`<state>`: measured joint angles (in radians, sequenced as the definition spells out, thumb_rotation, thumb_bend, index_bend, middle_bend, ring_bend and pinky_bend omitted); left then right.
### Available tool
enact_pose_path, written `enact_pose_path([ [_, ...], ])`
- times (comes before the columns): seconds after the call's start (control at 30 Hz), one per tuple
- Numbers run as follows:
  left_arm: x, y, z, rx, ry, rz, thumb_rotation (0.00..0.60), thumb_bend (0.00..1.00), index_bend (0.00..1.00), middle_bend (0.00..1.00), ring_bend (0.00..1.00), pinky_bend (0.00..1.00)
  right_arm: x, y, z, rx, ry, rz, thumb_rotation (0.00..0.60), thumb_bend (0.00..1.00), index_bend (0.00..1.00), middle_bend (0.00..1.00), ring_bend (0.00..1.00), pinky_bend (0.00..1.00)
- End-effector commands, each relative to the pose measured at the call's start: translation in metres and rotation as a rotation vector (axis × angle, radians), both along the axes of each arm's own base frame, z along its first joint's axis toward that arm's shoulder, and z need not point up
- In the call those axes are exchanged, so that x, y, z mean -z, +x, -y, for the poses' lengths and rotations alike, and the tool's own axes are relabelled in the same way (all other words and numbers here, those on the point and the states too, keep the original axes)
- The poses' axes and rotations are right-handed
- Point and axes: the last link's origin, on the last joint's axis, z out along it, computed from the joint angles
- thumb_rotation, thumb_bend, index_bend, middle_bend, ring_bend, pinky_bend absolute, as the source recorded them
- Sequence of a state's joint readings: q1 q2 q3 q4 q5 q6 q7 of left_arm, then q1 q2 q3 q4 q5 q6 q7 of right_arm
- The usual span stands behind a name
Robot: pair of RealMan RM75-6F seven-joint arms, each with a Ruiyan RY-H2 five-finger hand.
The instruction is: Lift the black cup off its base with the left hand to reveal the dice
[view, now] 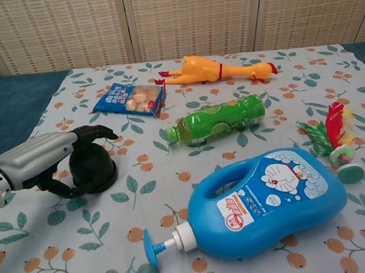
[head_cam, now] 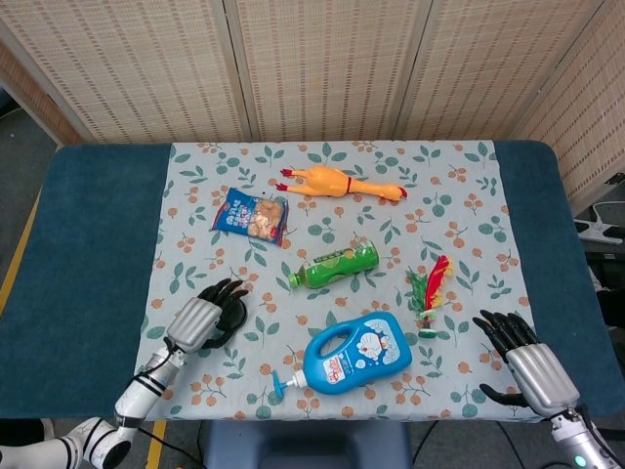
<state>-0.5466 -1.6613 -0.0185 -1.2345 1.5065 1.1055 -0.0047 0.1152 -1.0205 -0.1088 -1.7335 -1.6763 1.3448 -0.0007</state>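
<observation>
My left hand point(view: 40, 158) sits over the black cup point(view: 93, 169), fingers point(view: 96, 132) arched across its top and the thumb low on the near side; I can't tell whether they actually touch it. The cup stands on its base on the flowered cloth point(view: 143, 197) of the table point(head_cam: 88, 244), directly under and just ahead of my palm. Beyond my fingertips lies a snack packet point(view: 130, 99), further off a rubber chicken point(view: 218, 69). Off to the hand's right lie a green bottle point(view: 219, 120) and a blue detergent jug point(view: 271, 199). My right hand point(head_cam: 527, 366) hovers over the table's near right corner, fingers spread, holding nothing, with a feathered shuttlecock point(head_cam: 432, 288) ahead of it.
</observation>
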Motion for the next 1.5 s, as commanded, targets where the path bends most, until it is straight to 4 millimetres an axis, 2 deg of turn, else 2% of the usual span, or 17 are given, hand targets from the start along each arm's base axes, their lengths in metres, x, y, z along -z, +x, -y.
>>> enact_pose_path([
  [0.03, 0.0, 0.001, 0.001, 0.005, 0.014, 0.008, 0.6, 0.42, 0.15, 0.11, 0.12, 0.32, 0.001, 0.0, 0.0, 0.001, 0.002, -0.001, 0.55, 0.11, 0.0, 0.0, 0.0, 0.0],
  [0.33, 0.0, 0.001, -0.003, 0.006, 0.042, 0.039, 0.6, 0.48, 0.3, 0.28, 0.26, 0.44, 0.001, 0.0, 0.0, 0.005, 0.004, -0.002, 0.549, 0.11, 0.0, 0.0, 0.0, 0.0],
  [0.5, -0.009, 0.008, 0.0, 0.042, 0.075, 0.1, 0.6, 0.48, 0.32, 0.29, 0.27, 0.46, 0.001, 0.0, 0.001, 0.009, 0.004, -0.006, 0.549, 0.11, 0.0, 0.0, 0.0, 0.0],
  [0.7, -0.034, 0.024, 0.003, 0.102, 0.145, 0.164, 0.6, 0.48, 0.32, 0.29, 0.27, 0.46, 0.002, 0.0, 0.001, 0.009, 0.008, -0.008, 0.55, 0.11, 0.0, 0.0, 0.0, 0.0],
  [0.83, -0.044, 0.02, -0.001, 0.052, 0.14, 0.159, 0.6, 0.48, 0.32, 0.29, 0.27, 0.47, 0.003, 0.0, 0.001, 0.007, 0.008, -0.008, 0.55, 0.11, 0.0, 0.0, 0.0, 0.0],
  [1.13, -0.015, -0.002, -0.002, -0.032, 0.052, 0.117, 0.6, 0.48, 0.32, 0.29, 0.27, 0.47, 0.003, 0.001, 0.001, 0.008, 0.003, -0.008, 0.549, 0.11, 0.0, 0.0, 0.0, 0.0],
  [1.5, 0.008, -0.012, -0.002, 0.001, 0.056, 0.054, 0.6, 0.48, 0.33, 0.29, 0.27, 0.47, 0.002, -0.001, 0.002, 0.015, 0.001, -0.013, 0.55, 0.11, 0.0, 0.0, 0.0, 0.0],
])
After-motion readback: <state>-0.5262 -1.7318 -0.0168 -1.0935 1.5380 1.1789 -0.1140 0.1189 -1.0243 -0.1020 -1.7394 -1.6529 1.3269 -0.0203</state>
